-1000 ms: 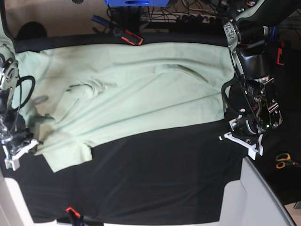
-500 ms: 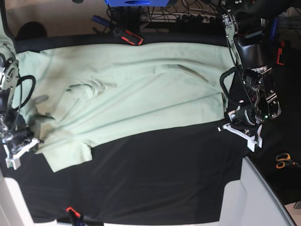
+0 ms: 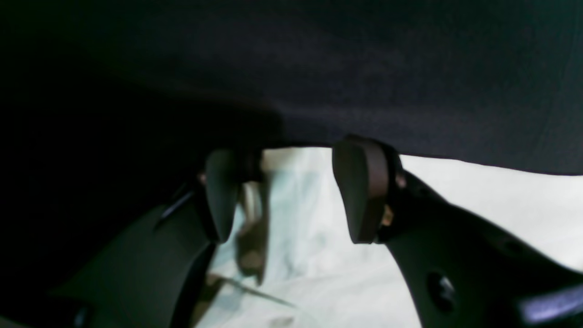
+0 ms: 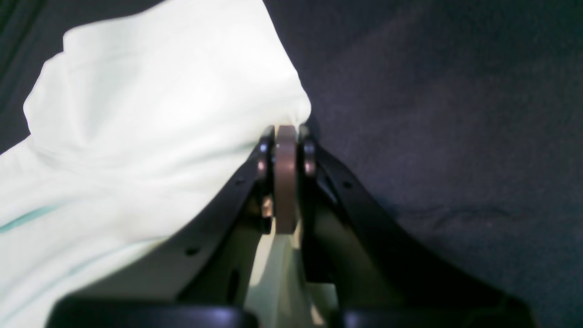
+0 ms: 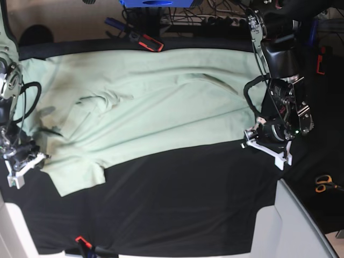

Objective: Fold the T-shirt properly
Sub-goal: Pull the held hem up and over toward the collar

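One shirt (image 5: 156, 102) lies on one counter (image 5: 177, 204), which is covered by one black cloth (image 5: 188, 183). Two arms are in view, each ending in one tool: the left tool (image 5: 263, 146) on the right of the base view and the right tool (image 5: 24, 165) on its left, so two tools in all. Each tool shows two fingers (image 3: 360, 191). One pair of orange-handled scissors (image 5: 324, 184) lies at the far right. Two red-and-black objects show: one (image 5: 150, 42) at the counter's top edge, one (image 5: 83, 242) at the bottom.
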Robot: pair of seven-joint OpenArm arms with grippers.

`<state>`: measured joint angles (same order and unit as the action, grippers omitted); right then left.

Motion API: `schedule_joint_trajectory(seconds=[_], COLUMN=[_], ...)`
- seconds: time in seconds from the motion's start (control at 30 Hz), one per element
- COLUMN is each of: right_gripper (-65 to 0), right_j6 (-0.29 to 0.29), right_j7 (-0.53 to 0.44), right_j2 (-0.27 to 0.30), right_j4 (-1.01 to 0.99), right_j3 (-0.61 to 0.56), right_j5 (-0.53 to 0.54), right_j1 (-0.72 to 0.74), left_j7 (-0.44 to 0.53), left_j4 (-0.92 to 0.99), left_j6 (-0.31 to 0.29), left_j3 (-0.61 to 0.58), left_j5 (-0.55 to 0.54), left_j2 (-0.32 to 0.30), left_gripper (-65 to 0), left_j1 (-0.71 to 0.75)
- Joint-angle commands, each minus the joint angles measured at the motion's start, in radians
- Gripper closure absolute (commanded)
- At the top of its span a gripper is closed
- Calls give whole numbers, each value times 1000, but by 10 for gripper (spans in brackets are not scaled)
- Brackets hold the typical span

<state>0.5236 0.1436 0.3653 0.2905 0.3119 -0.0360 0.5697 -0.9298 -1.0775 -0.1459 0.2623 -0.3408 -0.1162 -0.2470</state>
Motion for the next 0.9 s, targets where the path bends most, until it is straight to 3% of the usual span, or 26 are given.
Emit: schedule_joint_trajectory(seconds=[0.0,0.3,0.47,0.5,0.6,0.67,0.87], right_gripper=[0,0,0,0,0,0,0], right_j6=[7,7,7,7,7,7,7], right_j7=[-22,-22,-22,-22,-22,-22,-22], right_j2=[16,18,18,18,18,18,18], right_j4=[19,19,19,19,19,19,19], right_j3=[2,2,2,2,2,2,2], right_j5=[8,8,8,8,8,8,8], right_j1=[28,26,26,26,26,26,26], left_j7=[12,124,127,127,125,124,122], left_j4=[4,159,161,161,162,162,162], left_j6=[-2,-2,-2,-2,-2,-2,-2], left_j3=[2,2,-1,-2,-4,-2,-1], left_j5=[-7,-5,-5,-5,-1,-1,-1], left_j2=[-7,-7,-7,-7,-7,-7,-7], left_gripper=[-358,-358,-343,-306,-96,-13,0], left_j1=[-27,-44,-44,-44,-44,-44,-44])
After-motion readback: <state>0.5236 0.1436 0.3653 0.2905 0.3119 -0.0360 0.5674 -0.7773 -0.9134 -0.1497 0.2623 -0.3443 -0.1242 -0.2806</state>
